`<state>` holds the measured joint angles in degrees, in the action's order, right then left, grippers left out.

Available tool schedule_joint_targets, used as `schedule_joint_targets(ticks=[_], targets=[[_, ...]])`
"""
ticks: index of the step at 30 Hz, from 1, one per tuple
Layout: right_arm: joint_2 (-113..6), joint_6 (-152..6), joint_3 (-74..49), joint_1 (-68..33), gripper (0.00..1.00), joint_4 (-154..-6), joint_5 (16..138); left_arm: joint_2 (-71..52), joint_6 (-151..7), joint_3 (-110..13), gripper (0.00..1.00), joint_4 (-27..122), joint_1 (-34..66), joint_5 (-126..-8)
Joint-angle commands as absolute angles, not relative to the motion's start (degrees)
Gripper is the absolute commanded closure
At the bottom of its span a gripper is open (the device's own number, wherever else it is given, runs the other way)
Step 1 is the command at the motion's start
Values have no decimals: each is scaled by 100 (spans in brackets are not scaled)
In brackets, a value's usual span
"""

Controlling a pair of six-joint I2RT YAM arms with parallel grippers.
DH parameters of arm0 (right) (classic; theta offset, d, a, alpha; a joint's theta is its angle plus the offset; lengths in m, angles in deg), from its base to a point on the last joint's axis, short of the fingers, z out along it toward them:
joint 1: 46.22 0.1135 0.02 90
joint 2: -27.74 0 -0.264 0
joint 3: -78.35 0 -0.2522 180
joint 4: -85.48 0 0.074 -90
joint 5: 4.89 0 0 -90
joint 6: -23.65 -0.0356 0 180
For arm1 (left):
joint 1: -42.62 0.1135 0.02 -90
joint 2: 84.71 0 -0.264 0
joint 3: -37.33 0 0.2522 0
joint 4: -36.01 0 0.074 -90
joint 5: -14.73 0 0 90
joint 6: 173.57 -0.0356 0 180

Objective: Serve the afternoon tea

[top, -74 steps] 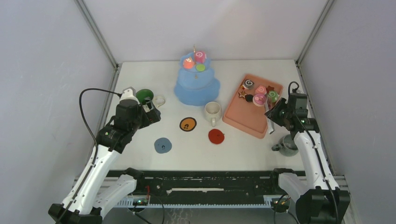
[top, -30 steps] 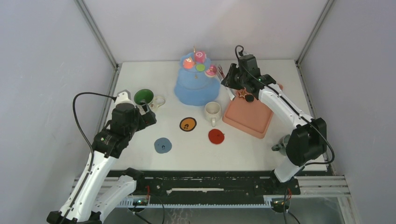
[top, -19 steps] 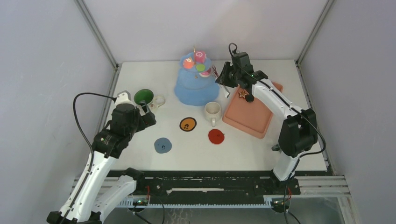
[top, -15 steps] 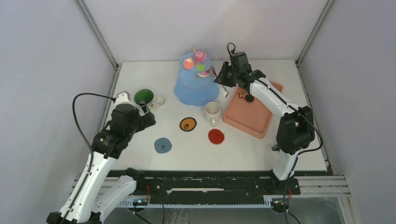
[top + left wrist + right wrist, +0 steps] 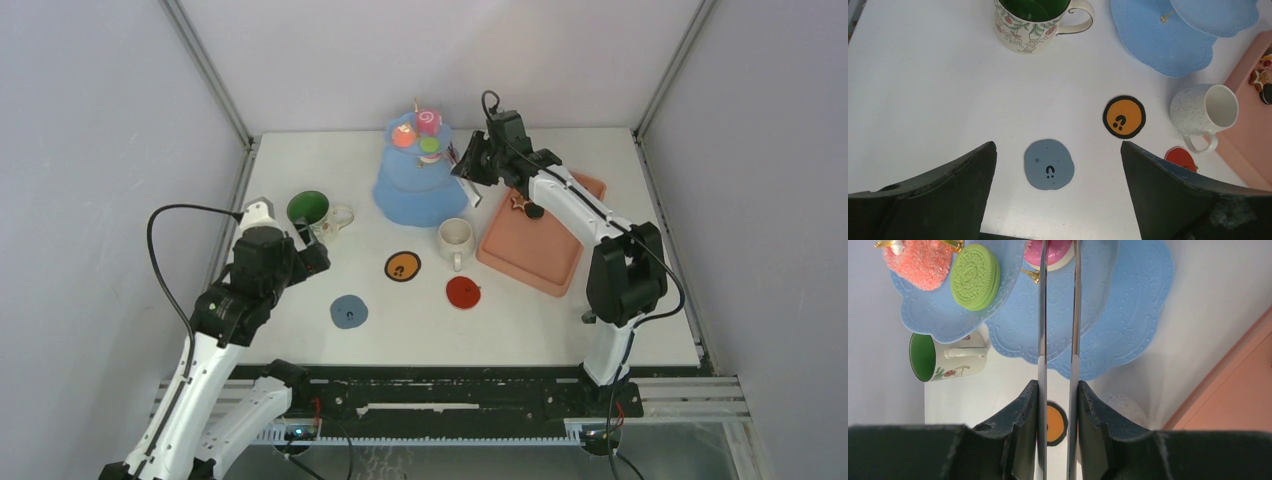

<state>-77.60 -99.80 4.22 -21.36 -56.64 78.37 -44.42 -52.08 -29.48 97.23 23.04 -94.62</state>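
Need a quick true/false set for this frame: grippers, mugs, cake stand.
1. The left gripper is open and holds nothing. True.
2. The right gripper is clamped on metal tongs. True.
3. The green mug stands on the blue coaster. False: it stands on the bare table, apart from that coaster.
4. The cream mug sits on the pink tray. False: it is on the table beside the tray.
5. A green round pastry lies on the top tier of the blue stand. True.

Lab test cell: grey panel walls (image 5: 100, 150) (aluminium-framed), white table (image 5: 540, 330).
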Motion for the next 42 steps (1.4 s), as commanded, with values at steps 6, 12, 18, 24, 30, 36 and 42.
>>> schedule_joint_targets(ticks=[6,12,18,24,30,36,42], targets=[[-7314,-10021,448,-2056,58,-6024,7849,-4528,-5180,-3257,2,9667,2350,-9517],[-7200,-10001,368,-2063,55,-5975,7895,-4543,-5162,-3234,2,9639,2346,-9478],[-6960,-10006,146,-2062,55,-6019,7951,-4578,-5158,-3208,2,9635,2348,-9470],[-6540,-9975,-198,-2090,56,-6027,8041,-4524,-5160,-3206,2,9546,2347,-9377],[-6245,-9857,-305,-2128,56,-5809,8116,-4467,-5157,-3231,2,9485,2345,-9294],[-5441,-9801,-1021,-2367,62,-5687,8254,-4449,-5174,-3206,2,9446,2349,-9273],[-4406,-9660,-1696,-2859,69,-5287,8122,-4361,-5213,-3227,2,9335,2351,-9210]])
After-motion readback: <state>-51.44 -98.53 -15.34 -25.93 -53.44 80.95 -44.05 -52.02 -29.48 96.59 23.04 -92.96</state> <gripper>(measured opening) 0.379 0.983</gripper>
